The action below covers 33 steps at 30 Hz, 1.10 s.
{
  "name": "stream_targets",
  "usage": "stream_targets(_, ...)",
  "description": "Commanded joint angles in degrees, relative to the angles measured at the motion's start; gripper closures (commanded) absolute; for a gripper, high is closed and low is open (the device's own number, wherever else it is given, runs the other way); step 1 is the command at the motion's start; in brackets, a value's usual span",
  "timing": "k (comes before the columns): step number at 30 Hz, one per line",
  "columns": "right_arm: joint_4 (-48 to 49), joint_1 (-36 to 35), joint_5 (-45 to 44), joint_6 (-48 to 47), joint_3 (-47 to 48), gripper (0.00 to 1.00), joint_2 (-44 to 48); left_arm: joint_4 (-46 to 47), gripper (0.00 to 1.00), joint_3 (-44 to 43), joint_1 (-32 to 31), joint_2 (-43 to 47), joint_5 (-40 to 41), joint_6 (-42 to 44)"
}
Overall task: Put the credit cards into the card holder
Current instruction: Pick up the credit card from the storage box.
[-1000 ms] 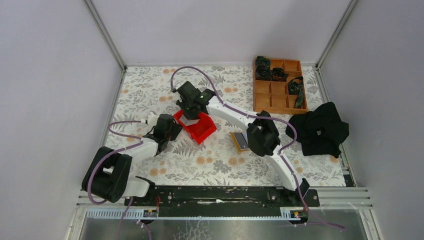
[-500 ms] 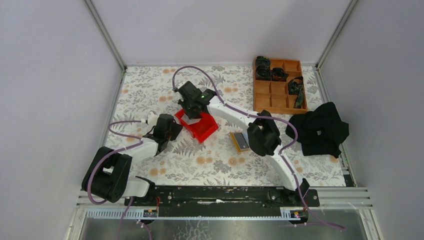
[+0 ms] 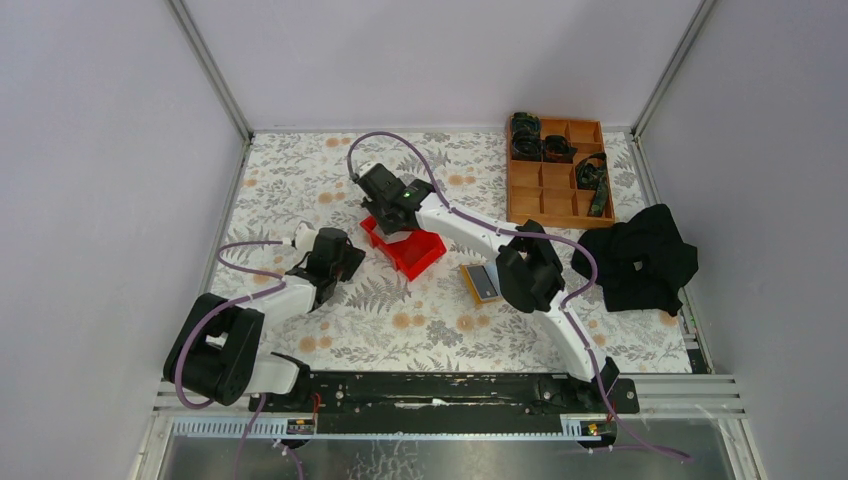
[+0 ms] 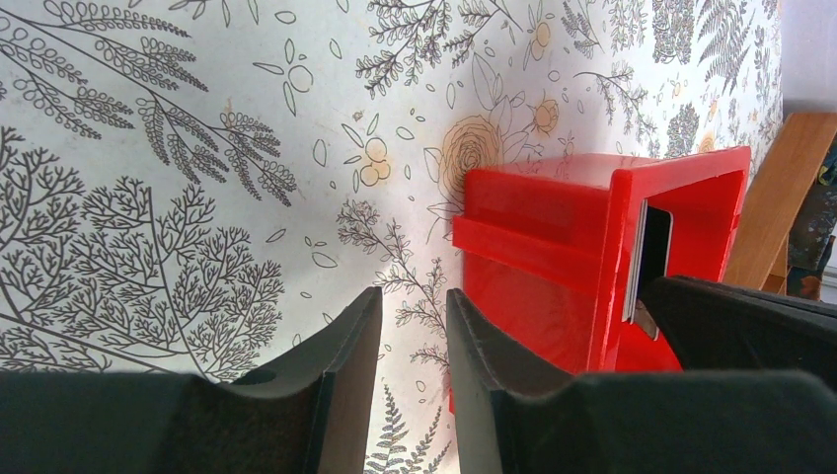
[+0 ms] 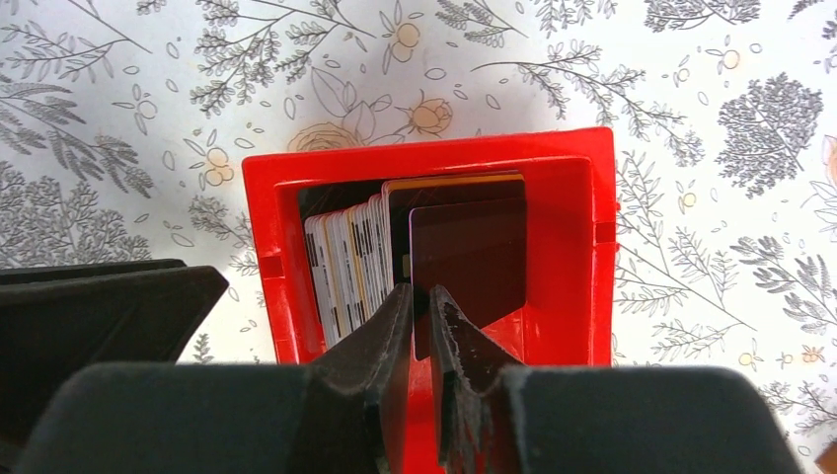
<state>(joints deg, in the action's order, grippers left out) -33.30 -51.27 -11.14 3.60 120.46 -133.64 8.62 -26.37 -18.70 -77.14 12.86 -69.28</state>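
Shifted since a second ago: the red bin (image 3: 418, 252) has slid and turned a little to the right, and the right gripper (image 5: 422, 296) has tipped further over its far end.

Nearest the bases, the card holder (image 3: 481, 282) lies flat on the floral table (image 3: 290, 180) with a dark panel up, tucked against the right arm's elbow. It looks laid open so that its slots are easy to reach, and no card has reached it yet.

Off to the left, the left gripper (image 4: 413, 294) sits low just beside the bin, its fingers a little apart with only tablecloth between them. My read is that it is waiting there to steady the bin.

Into the bin now: the credit cards (image 5: 345, 257) stand on edge in a fanned row, which leaves their top edges free to pinch. The right fingers are nearly together, a bare slit between them, right at the left edge of the dark card (image 5: 474, 257). Whether they have it pinched, I cannot tell.

Off to the right are a black cloth (image 3: 640, 262) and a wooden compartment tray (image 3: 545, 205).
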Motion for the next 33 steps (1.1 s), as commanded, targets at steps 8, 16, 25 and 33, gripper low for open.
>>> stream_targets(8, 2.1, 1.7, -6.2, -2.8, -1.2, 0.81, 5.1, 3.7, 0.62, -1.0, 0.3, -0.8, -0.1, 1.2)
stream_targets(16, 2.5, 2.9, -7.2, -3.6, -1.9, 0.81, 5.0, 3.9, 0.62, -1.9, 0.3, -2.0, -0.2, 1.2)
stream_targets(25, 3.3, 4.4, -5.1, -3.3, -3.4, 0.83, 4.5, 4.1, 0.62, -2.8, 0.3, -3.1, -0.4, 1.2)
stream_targets(33, 5.4, 4.7, -2.3, -2.8, -6.2, 1.0, 7.4, -0.1, 0.61, -3.3, 0.3, 0.9, 0.0, 2.6)
